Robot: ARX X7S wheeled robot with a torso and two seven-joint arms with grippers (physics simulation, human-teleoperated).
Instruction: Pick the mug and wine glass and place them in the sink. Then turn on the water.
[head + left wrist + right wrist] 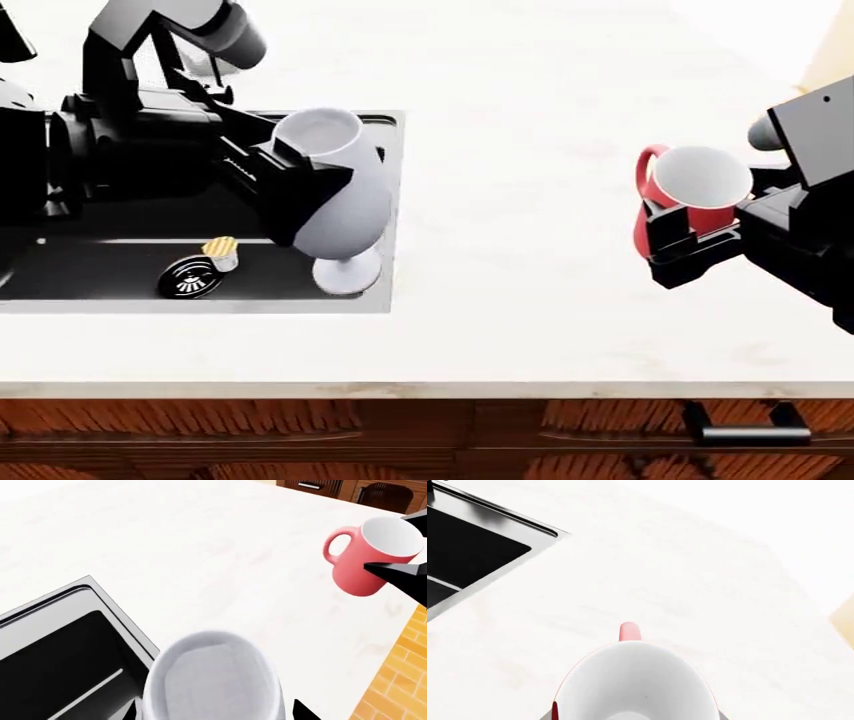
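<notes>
So at the left of the head view, the wine glass (pixel 336 190) is held by the left gripper (pixel 287 185), fingers clamped on the bowl, and it's kept over the right end of the sink (pixel 395 215), foot low near the basin's edge. Whether the foot is touching the bottom can't be told. A small yellow thing (pixel 219 250) and the drain (pixel 187 275) can be seen in the basin. Over on the right of the frame, the mug (pixel 687 200) is gripped by the right gripper (pixel 694 235), fingers closed on its body, well apart from the sink above the white surface (pixel 534 300). Looks like the placing step: the glass probably needs lowering and releasing, then the mug carried across. No water is seen.
</notes>
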